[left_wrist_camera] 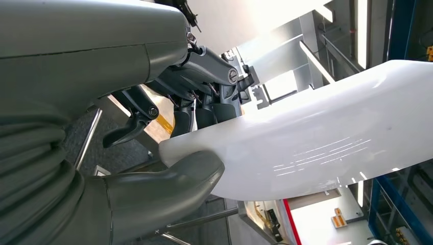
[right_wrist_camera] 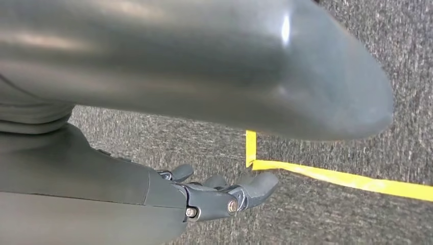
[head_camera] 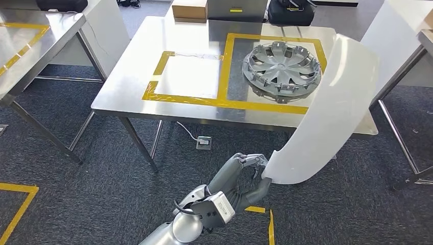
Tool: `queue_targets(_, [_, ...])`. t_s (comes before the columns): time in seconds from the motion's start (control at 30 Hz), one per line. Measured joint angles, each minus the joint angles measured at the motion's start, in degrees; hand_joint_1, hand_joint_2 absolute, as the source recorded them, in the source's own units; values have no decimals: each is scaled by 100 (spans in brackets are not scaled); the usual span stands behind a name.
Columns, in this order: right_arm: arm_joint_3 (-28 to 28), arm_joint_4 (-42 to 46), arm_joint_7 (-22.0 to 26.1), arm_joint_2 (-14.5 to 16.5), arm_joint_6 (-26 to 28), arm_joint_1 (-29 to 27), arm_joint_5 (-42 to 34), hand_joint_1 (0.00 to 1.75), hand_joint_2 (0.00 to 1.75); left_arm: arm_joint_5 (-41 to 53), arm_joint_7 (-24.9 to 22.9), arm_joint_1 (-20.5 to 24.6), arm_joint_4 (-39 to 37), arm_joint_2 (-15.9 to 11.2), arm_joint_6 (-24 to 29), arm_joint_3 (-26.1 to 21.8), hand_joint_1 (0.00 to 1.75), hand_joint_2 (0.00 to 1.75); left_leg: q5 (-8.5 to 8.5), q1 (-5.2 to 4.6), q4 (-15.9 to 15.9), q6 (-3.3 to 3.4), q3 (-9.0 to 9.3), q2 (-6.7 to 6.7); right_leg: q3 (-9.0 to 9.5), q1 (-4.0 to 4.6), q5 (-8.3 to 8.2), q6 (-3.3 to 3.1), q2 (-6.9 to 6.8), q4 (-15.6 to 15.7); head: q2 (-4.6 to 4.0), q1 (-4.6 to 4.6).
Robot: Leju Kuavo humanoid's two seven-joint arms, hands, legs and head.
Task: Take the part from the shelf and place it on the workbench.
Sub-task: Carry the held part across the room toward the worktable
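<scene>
The part (head_camera: 327,112) is a long, curved white panel. My left hand (head_camera: 250,171) grips its lower end, low in front of the steel workbench (head_camera: 133,76), and the panel rises over the bench's right front corner. In the left wrist view the thumb (left_wrist_camera: 168,184) presses one face of the panel (left_wrist_camera: 316,143) and the dark fingers (left_wrist_camera: 204,112) clamp the other face. My right hand (right_wrist_camera: 219,196) hangs over grey carpet with its fingers loosely extended, holding nothing.
A silver hubcap (head_camera: 282,68) lies inside a yellow-taped square on the workbench's right half; a smaller taped rectangle (head_camera: 186,76) lies to its left. A cardboard box (head_camera: 190,9) sits at the far edge. More steel tables stand left (head_camera: 20,41) and right (head_camera: 426,30). Yellow floor tape (right_wrist_camera: 332,176) crosses the carpet.
</scene>
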State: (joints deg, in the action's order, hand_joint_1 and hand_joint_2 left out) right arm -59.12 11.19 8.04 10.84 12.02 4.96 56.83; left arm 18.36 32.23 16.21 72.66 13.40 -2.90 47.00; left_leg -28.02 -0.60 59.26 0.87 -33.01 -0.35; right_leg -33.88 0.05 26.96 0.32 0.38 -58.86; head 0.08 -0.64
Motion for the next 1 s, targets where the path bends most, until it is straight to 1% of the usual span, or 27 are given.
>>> queue_targets(0.17, [-4,0,9,1,-9,2,-10,0,0,-3,-4,0,-1,-1,2,-5,175,175,-15,-8,11,34,3,0,22,-5,-9,33,0,35,0,0])
queue_targets(0.27, [-12,0,26,15,-13,-1,-28,0,0,-19,-15,0,-1,-3,2,-10,175,175,-31,-38,29,96,-3,-1,33,-36,-20,94,0,63,0,-3])
queue_targets(0.33, [-18,1,41,20,-13,2,-33,0,0,-32,-18,-2,3,1,3,-15,175,175,-3,-17,-44,137,38,5,44,-32,-8,127,0,52,0,-4])
queue_targets(0.37, [-21,1,49,19,-14,3,-33,0,0,-39,-17,1,5,4,4,-17,175,175,18,6,-102,159,75,10,14,-30,42,140,0,-28,0,7])
queue_targets(0.4, [-24,1,58,17,-16,2,-33,0,0,-48,-17,4,7,9,5,-21,175,175,38,32,-158,180,114,15,-69,-31,140,158,-1,-210,0,17])
queue_targets(0.43, [-26,1,67,16,-18,0,-34,0,0,-59,-18,5,5,12,5,-24,175,175,46,48,-191,193,142,21,-220,-46,277,174,-2,-506,0,29])
queue_targets(0.47, [-30,1,73,16,-20,-3,-36,0,0,-73,-19,3,-2,11,6,-28,175,175,37,57,-202,198,151,22,-426,-65,433,196,-4,-879,0,41])
queue_targets(0.5, [-34,1,79,15,-21,-8,-38,0,0,-86,-20,-5,-14,10,6,-35,175,175,23,62,-199,190,157,22,-629,-89,545,221,-6,-1228,-1,43])
queue_targets(0.53, [-42,1,83,14,-22,-14,-40,0,0,-96,-21,-13,-27,9,6,-44,175,175,2,70,-193,172,169,21,-772,-117,564,247,-8,-1442,-1,43])
queue_targets(0.57, [-50,1,85,13,-22,-18,-42,0,0,-103,-22,-19,-40,8,6,-52,175,175,-25,86,-182,143,188,19,-812,-147,475,277,-12,-1450,-1,43])
queue_targets(0.6, [-60,1,87,11,-23,-21,-42,0,0,-108,-22,-21,-48,8,6,-59,175,175,-61,111,-162,106,214,16,-733,-177,290,309,-17,-1232,0,44])
queue_targets(0.63, [-68,1,87,11,-28,-23,-39,0,0,-112,-22,-21,-52,8,6,-63,175,175,-107,138,-132,60,242,13,-563,-212,59,349,-29,-852,0,45])
queue_targets(0.67, [-74,-2,85,16,-39,-23,-36,0,0,-116,-20,-19,-57,9,6,-66,175,175,-161,149,-94,7,251,11,-387,-226,-78,386,-32,-490,1,59])
queue_targets(0.7, [-77,-3,82,22,-53,-20,-32,0,0,-121,-19,-18,-61,9,6,-75,175,175,-214,153,-58,-45,256,9,-253,-233,-143,373,-26,-223,0,76])
queue_targets(0.73, [-79,-4,78,27,-67,-18,-27,0,0,-125,-17,-17,-65,10,6,-87,175,175,-258,144,-41,-93,261,8,-179,-229,-129,336,-19,-85,0,77])
queue_targets(0.77, [-80,-5,74,31,-75,-17,-24,0,0,-131,-16,-17,-69,10,6,-100,175,175,-288,138,-45,-136,269,5,-164,-210,-56,273,-5,-71,0,75])
queue_targets(0.8, [-80,-4,68,29,-79,-13,-21,0,0,-138,-14,-15,-71,14,6,-111,175,175,-311,145,-65,-172,299,3,-153,-203,-26,194,3,-74,-1,60])
queue_targets(0.83, [-81,-4,62,27,-78,-15,-18,0,0,-144,-13,-12,-68,19,6,-117,175,175,-332,158,-79,-208,339,3,-123,-201,3,143,4,-71,-1,42])
queue_targets(0.87, [-82,-4,56,27,-78,-16,-14,0,0,-149,-9,-4,-66,24,6,-120,175,175,-363,172,-25,-238,350,5,-77,-199,35,92,6,-66,-1,32])
queue_targets(0.9, [-83,-3,50,26,-78,-16,-8,0,0,-151,-4,5,-64,28,6,-123,175,175,-433,179,145,-261,290,9,-19,-201,71,45,5,-60,0,21])
queue_targets(0.93, [-83,-3,44,25,-78,-18,-1,0,0,-151,-1,9,-64,29,6,-128,175,175,-545,181,454,-276,138,12,41,-200,113,6,2,-54,0,9])
queue_targets(0.97, [-83,-3,39,23,-79,-18,5,0,0,-152,3,8,-68,26,6,-134,175,175,-679,178,874,-282,-113,14,97,-189,165,-24,-2,-54,0,-4])
queue_targets(1.0, [-83,-3,34,21,-80,-20,9,0,0,-152,3,-3,-73,21,6,-140,175,175,-794,174,1298,-284,-402,14,152,-176,217,-43,-3,-54,0,-9])
